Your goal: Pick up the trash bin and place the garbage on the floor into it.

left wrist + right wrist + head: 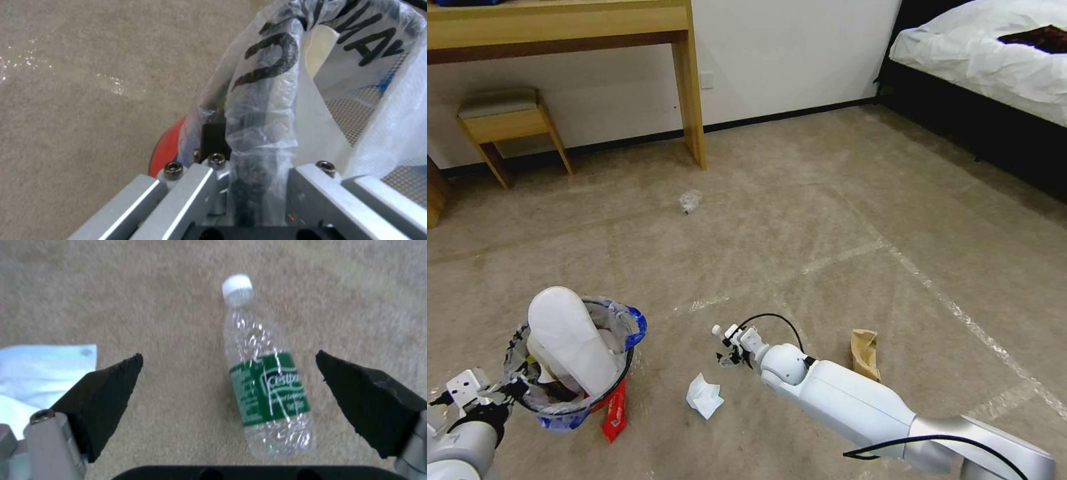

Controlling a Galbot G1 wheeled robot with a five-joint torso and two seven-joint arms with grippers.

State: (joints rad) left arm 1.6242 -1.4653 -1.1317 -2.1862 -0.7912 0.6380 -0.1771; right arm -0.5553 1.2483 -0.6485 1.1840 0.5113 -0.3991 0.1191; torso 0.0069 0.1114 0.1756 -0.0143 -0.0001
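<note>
The trash bin (570, 407), a bucket lined with a clear bag, sits at the lower left with a white slipper sole (570, 337) standing out of it. My left gripper (507, 392) is shut on its bag-covered rim (262, 110). My right gripper (730, 348) points down at the carpet, open. Between its fingers (111, 396) lies a clear bottle with a green label (267, 390), apart from both pads. More garbage lies on the floor: crumpled white paper (704, 395), a red wrapper (615, 412) by the bin, a brown cardboard scrap (865, 353) and a clear plastic scrap (690, 200).
A wooden desk (690, 87) and a small stool (507, 120) stand against the back wall at the left. A bed (994, 60) with white covers fills the back right. Open carpet with shiny tape lines stretches between them.
</note>
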